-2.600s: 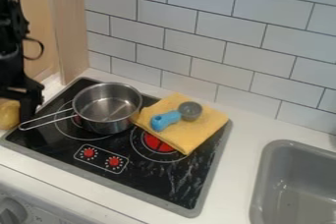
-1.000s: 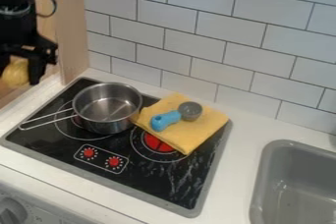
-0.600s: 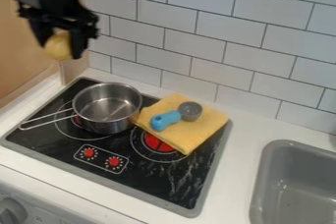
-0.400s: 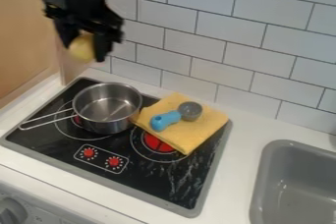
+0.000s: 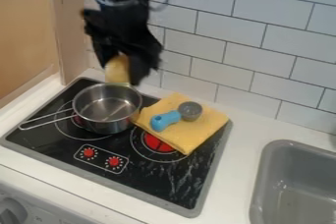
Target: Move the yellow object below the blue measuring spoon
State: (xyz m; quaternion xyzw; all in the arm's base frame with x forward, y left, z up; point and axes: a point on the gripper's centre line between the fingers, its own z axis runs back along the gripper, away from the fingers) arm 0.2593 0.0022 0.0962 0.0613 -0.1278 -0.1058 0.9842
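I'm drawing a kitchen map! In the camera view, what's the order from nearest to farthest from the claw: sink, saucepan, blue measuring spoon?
1. Saucepan: just below the claw.
2. Blue measuring spoon: on the yellow cloth, right of the saucepan in the picture.
3. Sink: at the picture's lower right.

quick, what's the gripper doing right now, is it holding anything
Gripper: closed on the yellow object, held up near the back rim of the metal pot.
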